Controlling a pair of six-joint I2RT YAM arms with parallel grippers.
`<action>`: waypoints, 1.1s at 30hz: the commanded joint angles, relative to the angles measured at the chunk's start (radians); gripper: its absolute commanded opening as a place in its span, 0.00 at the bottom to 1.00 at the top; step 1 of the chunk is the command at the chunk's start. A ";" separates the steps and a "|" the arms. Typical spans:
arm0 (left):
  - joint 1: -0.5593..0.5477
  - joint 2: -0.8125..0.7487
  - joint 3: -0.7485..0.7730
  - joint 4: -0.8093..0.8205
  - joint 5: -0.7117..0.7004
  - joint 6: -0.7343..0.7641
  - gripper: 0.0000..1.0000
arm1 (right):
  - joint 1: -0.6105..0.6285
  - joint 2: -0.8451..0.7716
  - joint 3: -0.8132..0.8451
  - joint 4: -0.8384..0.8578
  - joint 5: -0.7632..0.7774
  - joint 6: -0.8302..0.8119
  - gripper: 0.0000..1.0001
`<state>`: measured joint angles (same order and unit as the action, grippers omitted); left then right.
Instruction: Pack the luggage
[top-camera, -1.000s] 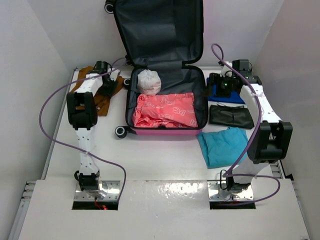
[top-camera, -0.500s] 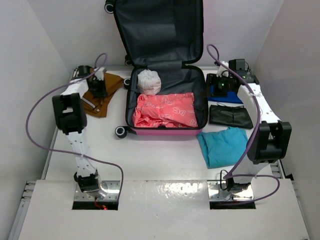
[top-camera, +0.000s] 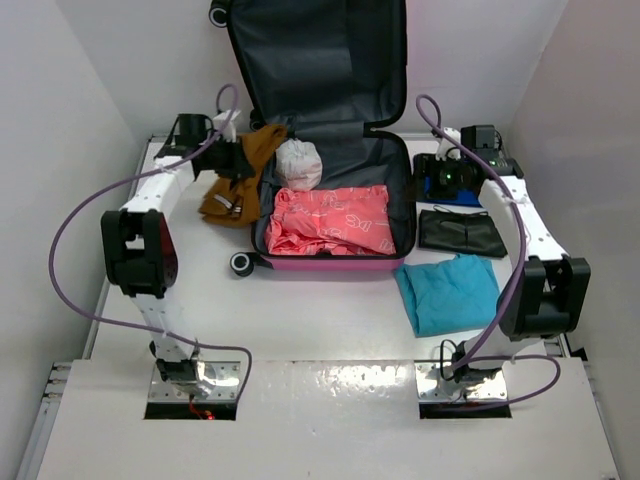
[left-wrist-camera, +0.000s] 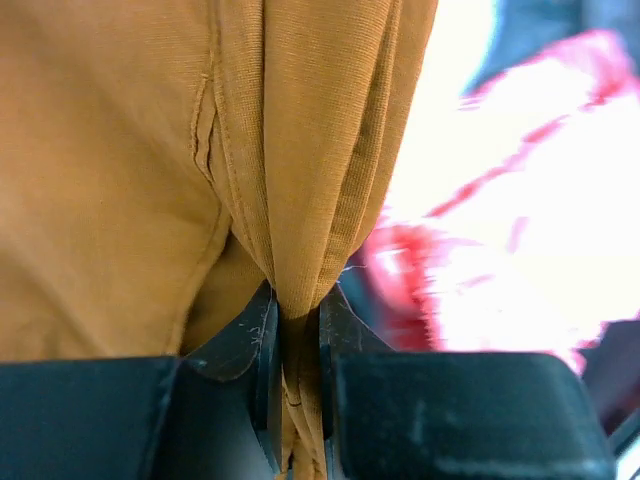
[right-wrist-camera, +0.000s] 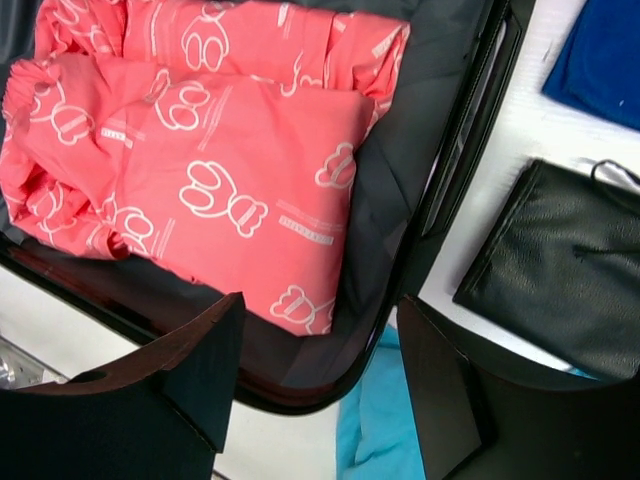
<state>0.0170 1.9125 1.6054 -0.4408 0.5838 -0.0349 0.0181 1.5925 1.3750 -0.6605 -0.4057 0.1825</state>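
- Mustard cloth (top-camera: 238, 190), soft and limp, hangs pinched in the closed left tool (left-wrist-camera: 295, 330).
- Pink luggage (top-camera: 330, 264) lies open on the surface (top-camera: 320, 320); stiff shell, probably light, best held by its rim.
- Right tool (right-wrist-camera: 320, 375) gapes empty above its right edge.

In the luggage (top-camera: 320, 70), a bundle (top-camera: 298, 163) is seen behind a folded garment (top-camera: 330, 220); rightward, a pouch (top-camera: 460, 232) is laid behind a cloth (top-camera: 445, 292).

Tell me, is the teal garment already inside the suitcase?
No, the teal garment lies on the table outside the pink suitcase, off its near right corner.
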 joint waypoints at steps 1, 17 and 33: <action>-0.084 -0.162 -0.012 0.137 0.090 -0.013 0.00 | -0.013 -0.072 -0.027 0.016 -0.022 -0.012 0.62; -0.564 -0.228 0.076 -0.009 -0.162 0.311 0.00 | -0.102 -0.161 -0.106 0.022 -0.051 -0.018 0.62; -0.799 0.026 -0.075 0.070 -0.318 0.740 0.00 | -0.182 -0.238 -0.185 0.028 -0.044 -0.020 0.62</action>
<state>-0.8104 1.9011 1.5303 -0.4667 0.2909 0.5938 -0.1585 1.3884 1.1946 -0.6590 -0.4351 0.1753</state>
